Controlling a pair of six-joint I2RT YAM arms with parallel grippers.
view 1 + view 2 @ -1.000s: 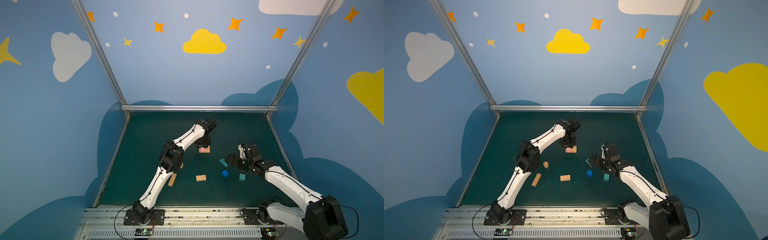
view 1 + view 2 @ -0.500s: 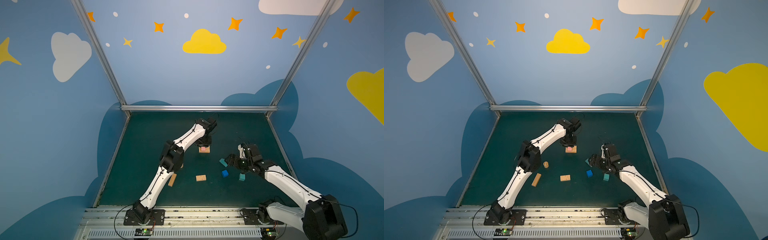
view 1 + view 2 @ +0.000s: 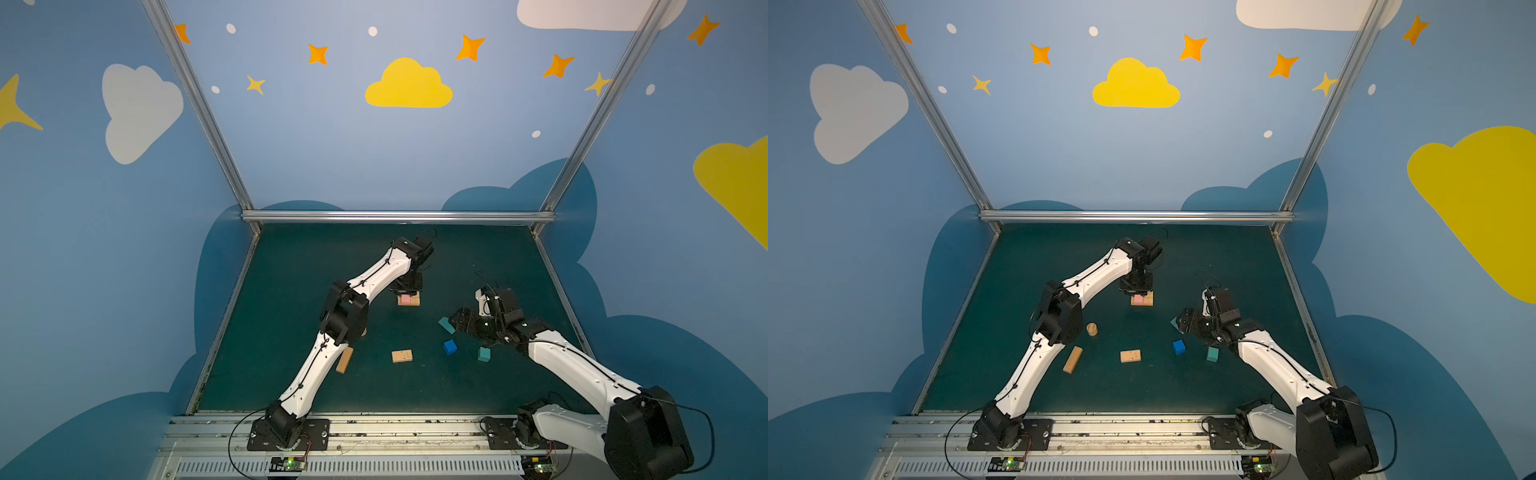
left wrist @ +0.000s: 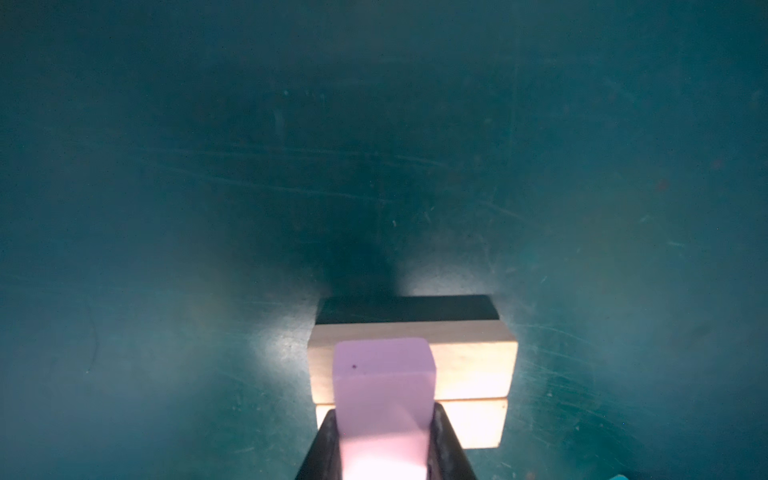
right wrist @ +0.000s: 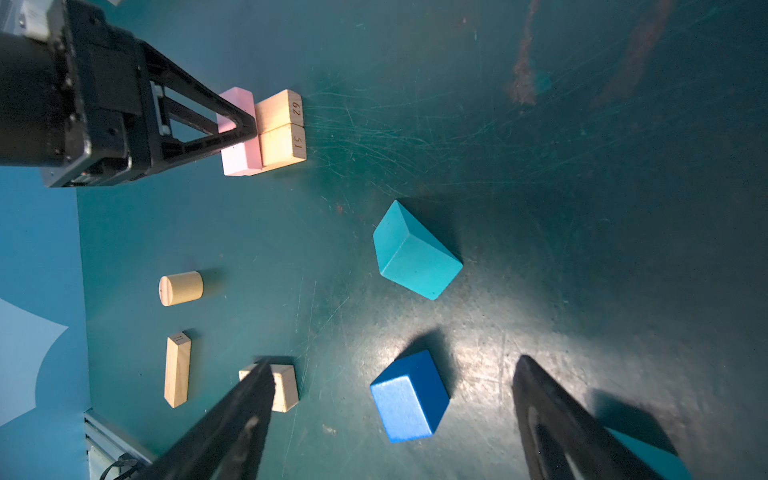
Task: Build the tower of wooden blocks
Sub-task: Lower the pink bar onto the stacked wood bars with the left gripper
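Pink bar (image 4: 384, 370) is still clamped on tan bars (image 4: 469, 361) by left gripper (image 4: 384, 428); release is awaited. Right gripper (image 5: 395, 368) is held open.

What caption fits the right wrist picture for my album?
Left fingers hold a pink bar atop two tan bars; a teal piece and blue cube lie loose nearby.

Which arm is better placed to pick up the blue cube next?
Right, probably. The right tool is open and the blue cube lies just ahead between its fingers in the right wrist view. The left tool is shut on the pink bar at the tan bars, farther back.
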